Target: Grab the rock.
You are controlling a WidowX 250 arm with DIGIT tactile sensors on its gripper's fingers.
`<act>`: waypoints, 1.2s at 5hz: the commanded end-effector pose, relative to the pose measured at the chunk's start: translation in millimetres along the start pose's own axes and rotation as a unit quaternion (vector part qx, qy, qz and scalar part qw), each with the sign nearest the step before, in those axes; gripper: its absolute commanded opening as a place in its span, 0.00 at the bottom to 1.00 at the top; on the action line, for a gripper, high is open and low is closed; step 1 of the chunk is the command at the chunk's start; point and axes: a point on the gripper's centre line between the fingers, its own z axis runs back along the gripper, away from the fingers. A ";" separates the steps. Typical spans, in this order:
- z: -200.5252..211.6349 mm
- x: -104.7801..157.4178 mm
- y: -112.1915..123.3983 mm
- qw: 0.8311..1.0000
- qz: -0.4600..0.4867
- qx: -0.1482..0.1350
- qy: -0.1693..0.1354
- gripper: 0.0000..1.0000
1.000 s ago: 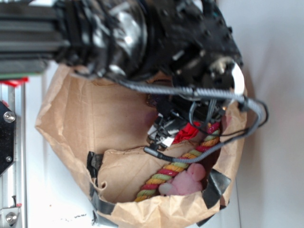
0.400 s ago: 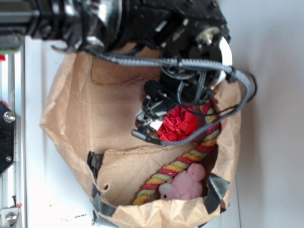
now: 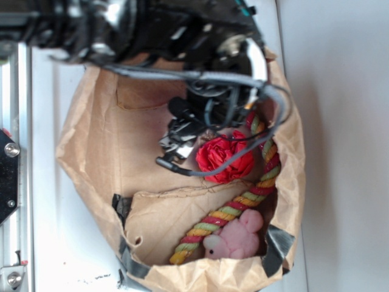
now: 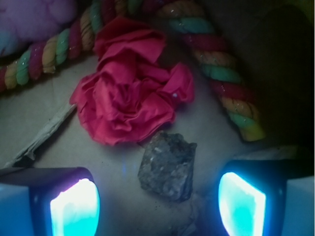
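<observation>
In the wrist view the rock, a small dark grey speckled lump, lies on the brown paper floor of the bag. My gripper is open above it. The glowing left finger and right finger stand on either side of the rock's near half, with a gap on each side. A red paper flower touches the rock's far edge. In the exterior view my gripper is down inside the bag beside the flower, and the rock is hidden under it.
A brown paper bag with taped corners walls in the space. A multicoloured rope runs past the flower and curves on the right. A pink plush toy lies by the bag's lower wall. A grey cable hangs from the arm.
The arm and gripper have shifted up and to the left in the exterior view, uncovering the whole red flower. The flower, rope and plush have stayed put.
</observation>
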 end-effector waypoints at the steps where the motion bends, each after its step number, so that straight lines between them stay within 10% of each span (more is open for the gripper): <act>1: 16.0 11.9 4.1 0.998 -0.007 0.055 -0.032 1.00; 6: -7.8 27.7 -21.0 0.998 0.001 0.064 -0.025 1.00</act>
